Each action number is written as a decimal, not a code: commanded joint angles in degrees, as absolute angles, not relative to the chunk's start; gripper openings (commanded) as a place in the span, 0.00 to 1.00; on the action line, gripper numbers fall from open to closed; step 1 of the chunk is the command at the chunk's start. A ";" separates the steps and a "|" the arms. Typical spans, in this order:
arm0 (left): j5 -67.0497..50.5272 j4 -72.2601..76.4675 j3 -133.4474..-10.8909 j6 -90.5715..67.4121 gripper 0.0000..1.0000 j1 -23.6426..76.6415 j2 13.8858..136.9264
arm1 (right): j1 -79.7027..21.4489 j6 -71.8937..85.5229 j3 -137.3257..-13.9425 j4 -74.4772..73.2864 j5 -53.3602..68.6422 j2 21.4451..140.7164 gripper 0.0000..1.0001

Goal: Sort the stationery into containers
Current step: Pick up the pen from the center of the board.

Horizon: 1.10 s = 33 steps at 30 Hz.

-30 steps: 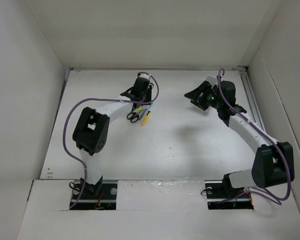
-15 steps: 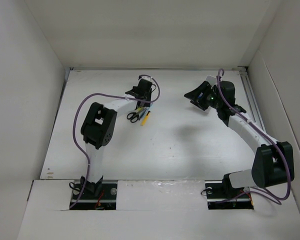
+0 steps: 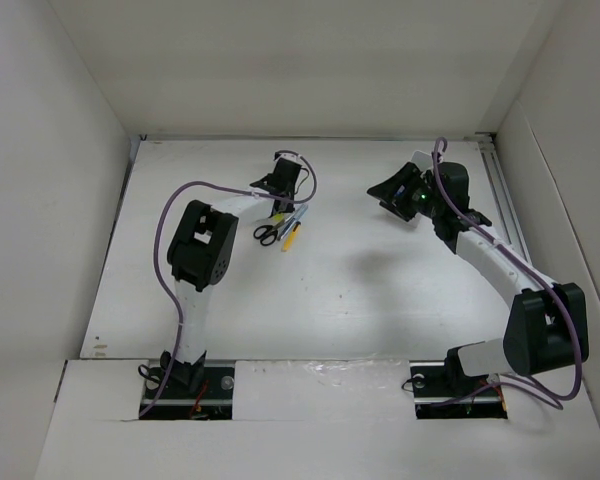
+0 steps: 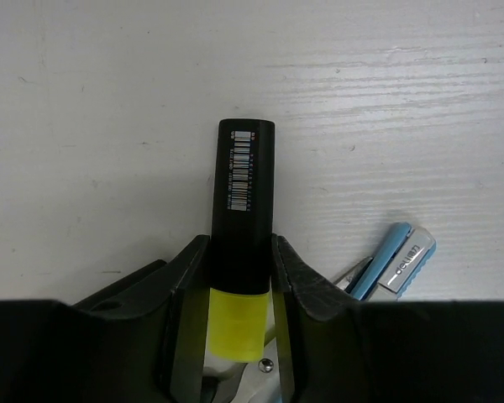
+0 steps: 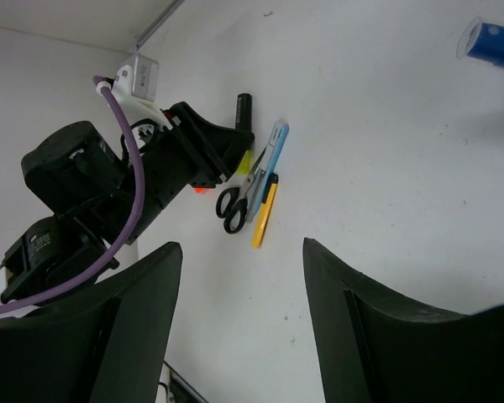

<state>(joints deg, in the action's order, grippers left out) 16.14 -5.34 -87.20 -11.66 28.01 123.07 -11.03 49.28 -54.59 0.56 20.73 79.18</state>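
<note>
My left gripper is shut on the green-and-black highlighter, its black end sticking out ahead, low over the table. Beside it lie the silver-blue pen, the black-handled scissors and the short yellow stick. The highlighter's black end also shows in the right wrist view. My right gripper is open and empty, raised at the back right. The blue-capped bottle shows at the top right edge of the right wrist view. The tray is partly in view under my right gripper.
White walls enclose the table on the left, back and right. A metal rail runs along the right edge. The left arm's purple cable loops over its elbow.
The left arm's elbow has swung right and toward the back. Its gripper has shifted slightly nearer at the stationery pile. The right arm has not moved.
</note>
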 commanded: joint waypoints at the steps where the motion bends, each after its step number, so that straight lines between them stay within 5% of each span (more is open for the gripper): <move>1: 16.34 -5.27 -86.31 -11.43 0.00 28.56 121.82 | -11.60 48.52 -55.72 3.69 19.95 78.49 0.65; 10: 11.70 -1.42 -81.05 -15.02 0.00 30.32 107.79 | -12.13 48.52 -56.25 3.69 20.48 79.54 0.70; 15: -5.58 12.09 -66.93 -19.76 0.00 30.32 97.93 | -12.65 47.99 -56.77 3.69 21.79 79.54 0.77; 21: -17.03 22.48 -58.10 -21.88 0.00 31.81 94.40 | -15.29 47.46 -57.92 4.22 22.32 82.52 0.78; 33: -19.42 24.96 -58.10 -21.27 0.00 37.62 93.69 | -17.93 46.41 -60.73 3.69 23.03 88.14 0.78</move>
<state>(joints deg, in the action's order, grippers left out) -17.06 20.80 -57.67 -20.71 38.22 95.55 -17.37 47.53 -57.58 0.89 22.55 87.13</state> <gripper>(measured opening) 0.258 0.777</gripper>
